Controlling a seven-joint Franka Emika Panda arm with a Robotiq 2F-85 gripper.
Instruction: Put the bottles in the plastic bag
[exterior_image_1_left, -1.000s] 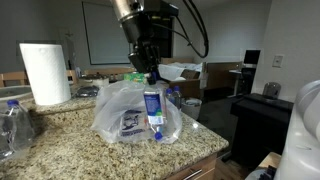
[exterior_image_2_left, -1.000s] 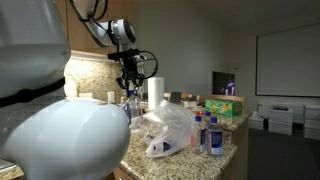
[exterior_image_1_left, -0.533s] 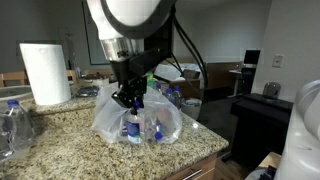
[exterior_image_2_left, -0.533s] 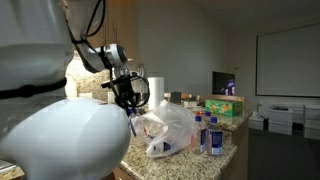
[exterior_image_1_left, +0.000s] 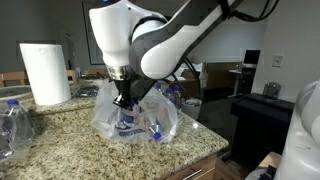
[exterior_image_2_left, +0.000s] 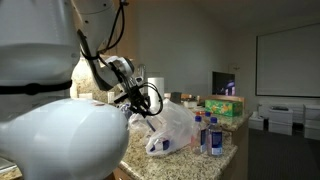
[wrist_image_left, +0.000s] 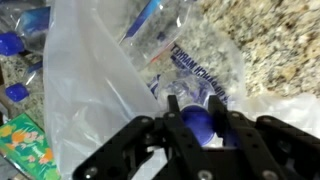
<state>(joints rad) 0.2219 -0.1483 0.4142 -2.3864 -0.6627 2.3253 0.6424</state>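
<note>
Inside the plastic bag (wrist_image_left: 85, 110), the end effector (wrist_image_left: 196, 115) clamped a bottle (wrist_image_left: 190, 68) by its cap, long axis pointing away, body film-blurred.

Arm (exterior_image_1_left: 150, 40) folded over and down, claw (wrist_image_left: 196, 116) pointing downward, fingers (wrist_image_left: 217, 112) clamped on the blue-capped bottle (wrist_image_left: 197, 126).

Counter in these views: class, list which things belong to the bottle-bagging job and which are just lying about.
Belong to the job: plastic bag; pincer; blue-capped bottle in its grip; spare bottles beside the bag.
Just lying about: paper towel roll; green box.
</note>
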